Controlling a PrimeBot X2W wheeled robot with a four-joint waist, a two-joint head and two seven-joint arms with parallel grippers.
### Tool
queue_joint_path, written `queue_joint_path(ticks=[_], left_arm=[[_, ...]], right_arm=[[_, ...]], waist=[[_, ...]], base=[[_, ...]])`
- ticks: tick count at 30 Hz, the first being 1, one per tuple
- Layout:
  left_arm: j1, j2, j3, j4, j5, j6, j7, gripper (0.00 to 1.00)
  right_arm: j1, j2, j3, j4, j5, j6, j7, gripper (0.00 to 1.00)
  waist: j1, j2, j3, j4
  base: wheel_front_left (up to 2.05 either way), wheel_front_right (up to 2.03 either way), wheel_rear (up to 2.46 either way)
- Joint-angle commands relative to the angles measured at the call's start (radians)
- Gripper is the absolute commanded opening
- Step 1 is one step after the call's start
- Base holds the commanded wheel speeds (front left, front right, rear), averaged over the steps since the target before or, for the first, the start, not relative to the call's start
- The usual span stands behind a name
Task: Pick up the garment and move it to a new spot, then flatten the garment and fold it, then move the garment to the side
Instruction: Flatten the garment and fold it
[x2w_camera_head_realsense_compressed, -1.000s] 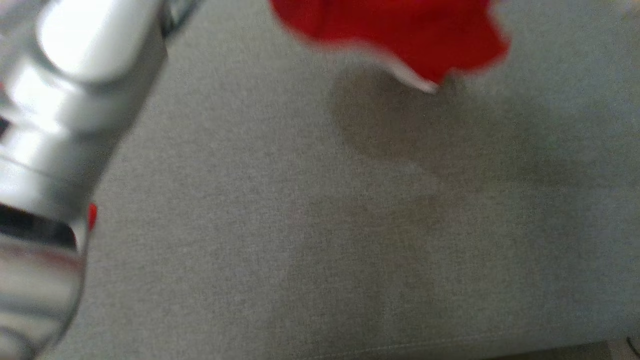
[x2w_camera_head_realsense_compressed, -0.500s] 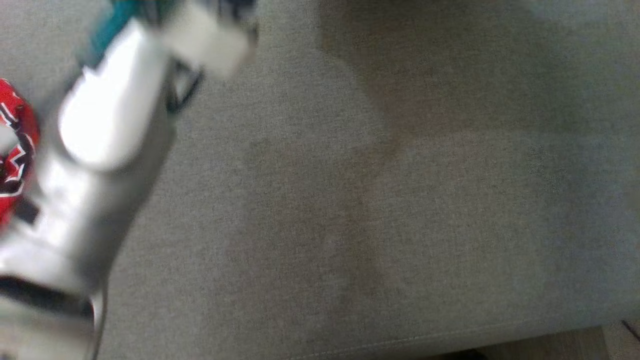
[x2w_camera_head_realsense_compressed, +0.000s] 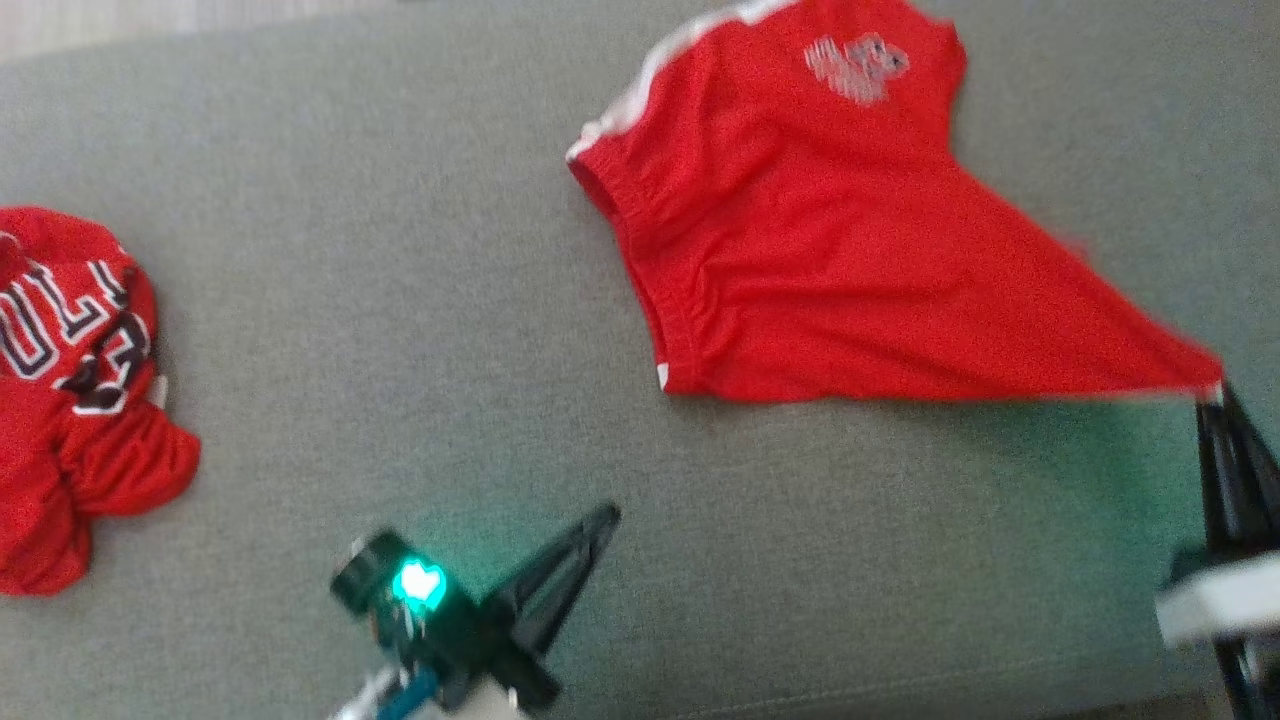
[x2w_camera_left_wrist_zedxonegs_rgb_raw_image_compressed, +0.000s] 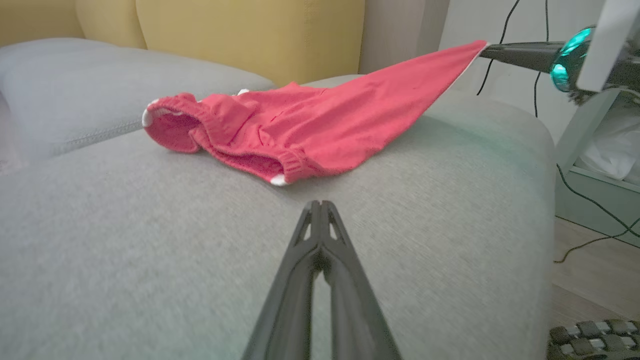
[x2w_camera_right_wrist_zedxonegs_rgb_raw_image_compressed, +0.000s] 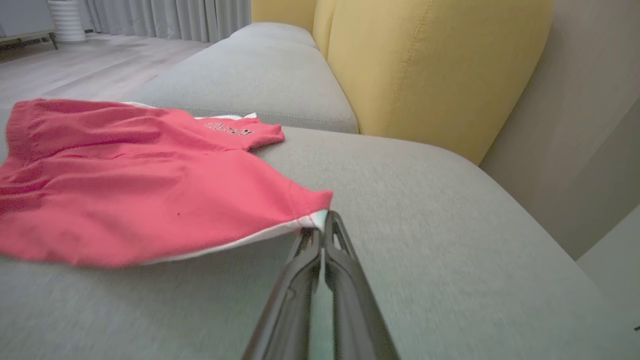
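The garment (x2w_camera_head_realsense_compressed: 830, 270) is a pair of red shorts with white trim, lying on the grey sofa seat (x2w_camera_head_realsense_compressed: 400, 330). One corner is pulled out to the right and lifted, with my right gripper (x2w_camera_head_realsense_compressed: 1212, 395) shut on it. The right wrist view shows that pinched white-edged corner at my right gripper (x2w_camera_right_wrist_zedxonegs_rgb_raw_image_compressed: 322, 220), the garment (x2w_camera_right_wrist_zedxonegs_rgb_raw_image_compressed: 125, 200) trailing off to the left. My left gripper (x2w_camera_head_realsense_compressed: 605, 518) is shut on nothing and hovers over bare cushion, short of the garment's waistband. In the left wrist view my left gripper (x2w_camera_left_wrist_zedxonegs_rgb_raw_image_compressed: 320, 206) points at the garment (x2w_camera_left_wrist_zedxonegs_rgb_raw_image_compressed: 300, 130).
A second red garment with lettering (x2w_camera_head_realsense_compressed: 70, 390) lies crumpled at the seat's left edge. Yellow back cushions (x2w_camera_right_wrist_zedxonegs_rgb_raw_image_compressed: 430, 70) rise behind the seat. Beyond the sofa's end are cables, a pale shelf (x2w_camera_left_wrist_zedxonegs_rgb_raw_image_compressed: 595, 145) and wooden floor (x2w_camera_left_wrist_zedxonegs_rgb_raw_image_compressed: 590, 275).
Both my grippers have come down into the head view: the garment, both grippers and the second red garment now show.
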Motion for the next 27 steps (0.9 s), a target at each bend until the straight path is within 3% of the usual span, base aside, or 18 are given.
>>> queue_joint_path(ticks=[1, 6, 11, 12, 13, 14, 21, 27], left_arm=[[0.009, 0.024, 0.035, -0.060, 0.011, 0.019, -0.002, 0.00], [0.092, 0.017, 0.045, -0.122, 0.023, 0.033, -0.002, 0.00], [0.050, -0.015, 0.043, -0.107, 0.044, 0.022, -0.002, 0.00], [0.034, -0.027, 0.040, -0.088, 0.045, 0.019, -0.002, 0.26], [0.014, -0.039, 0.030, -0.062, 0.045, 0.013, -0.002, 0.73], [-0.009, -0.051, 0.017, -0.033, 0.050, 0.008, -0.002, 1.00], [-0.210, -0.137, -0.071, 0.216, 0.112, -0.011, -0.002, 1.00], [-0.334, -0.187, -0.135, 0.432, 0.085, -0.019, -0.002, 1.00]], right_arm=[[0.057, -0.026, -0.008, -0.097, 0.015, 0.007, 0.018, 0.00], [0.223, -0.016, -0.084, -0.273, 0.041, 0.007, 0.100, 0.00], [0.253, -0.013, -0.095, -0.324, 0.044, 0.007, 0.138, 0.00], [0.253, -0.016, -0.093, -0.327, 0.041, 0.007, 0.143, 0.00], [0.251, -0.020, -0.088, -0.329, 0.038, 0.007, 0.146, 0.00], [0.245, -0.022, -0.085, -0.330, 0.038, 0.007, 0.147, 0.00], [0.171, -0.030, -0.042, -0.317, 0.037, 0.007, 0.141, 0.00], [0.108, -0.037, -0.010, -0.291, 0.047, 0.007, 0.128, 0.00]], waist=[[0.0002, -0.0001, -0.051, 0.003], [0.0002, -0.0001, -0.096, 0.014], [0.0002, -0.0001, -0.104, 0.021], [0.0002, -0.0001, -0.100, 0.022], [0.0002, -0.0001, -0.096, 0.020], [0.0002, -0.0001, -0.088, 0.018], [0.0002, -0.0001, -0.012, -0.013], [0.0002, -0.0001, 0.031, -0.050]], base=[[0.00, 0.00, 0.00], [0.00, 0.00, 0.00], [0.00, 0.00, 0.00], [0.00, 0.00, 0.00], [0.00, 0.00, 0.00], [0.00, 0.00, 0.00], [0.00, 0.00, 0.00], [0.00, 0.00, 0.00]])
